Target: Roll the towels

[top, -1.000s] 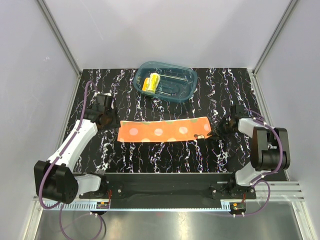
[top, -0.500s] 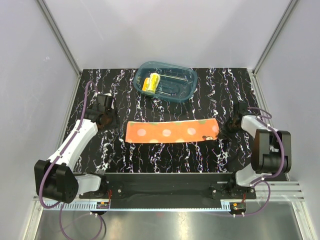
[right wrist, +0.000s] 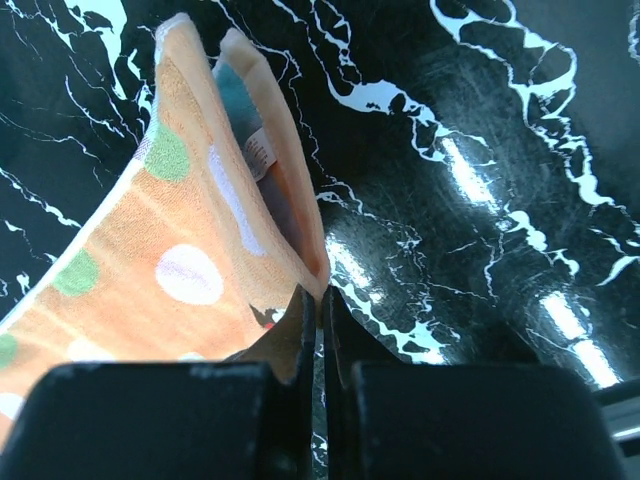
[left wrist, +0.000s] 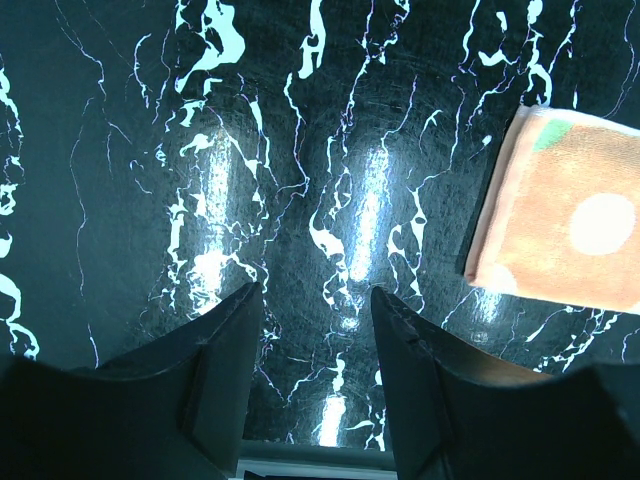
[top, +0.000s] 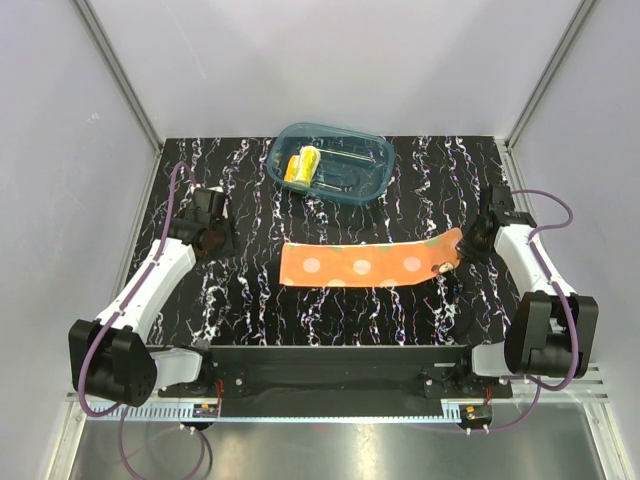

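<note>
Right claw (right wrist: 320, 305) tight on orange towel (right wrist: 170, 250)

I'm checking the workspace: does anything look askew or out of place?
The orange towel lies flat on the table except its right end, which the right tool pinches and holds lifted, curling upward. The yellow towel sits inside the teal tub.

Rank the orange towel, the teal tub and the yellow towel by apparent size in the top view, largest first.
1-2 (tie): orange towel and teal tub. They are too close to rank; the towel is longer, the tub broader.
3: yellow towel, lying in the tub, clearly smallest.
</note>
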